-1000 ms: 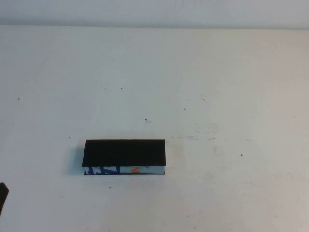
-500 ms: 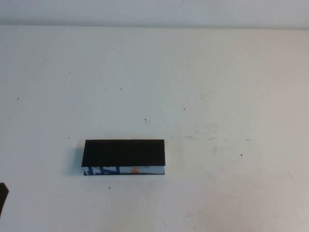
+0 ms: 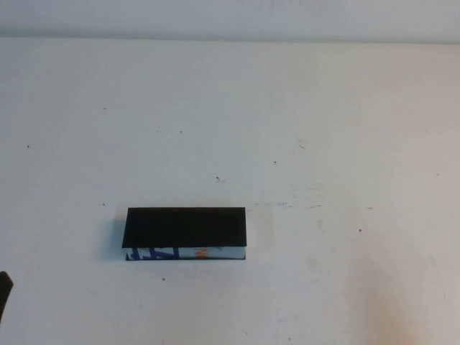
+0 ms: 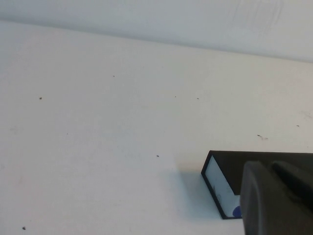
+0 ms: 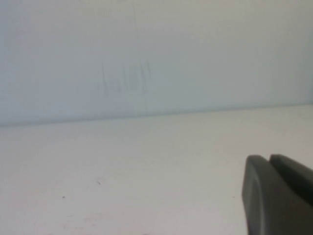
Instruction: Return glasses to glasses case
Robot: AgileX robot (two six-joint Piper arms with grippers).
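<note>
The glasses case (image 3: 185,227) lies on the white table left of centre, its flat black lid down and its blue, white and orange front edge (image 3: 187,253) facing me. The glasses are out of view. My left gripper (image 3: 3,291) shows only as a dark sliver at the near left edge, well left of the case. In the left wrist view its fingers (image 4: 271,196) sit together with nothing between them, in front of the case's end (image 4: 220,178). My right gripper (image 5: 274,196) shows only in the right wrist view, fingers together and empty, over bare table.
The white table (image 3: 323,144) carries small dark specks and scuffs. A pale wall (image 3: 230,18) runs along its far edge.
</note>
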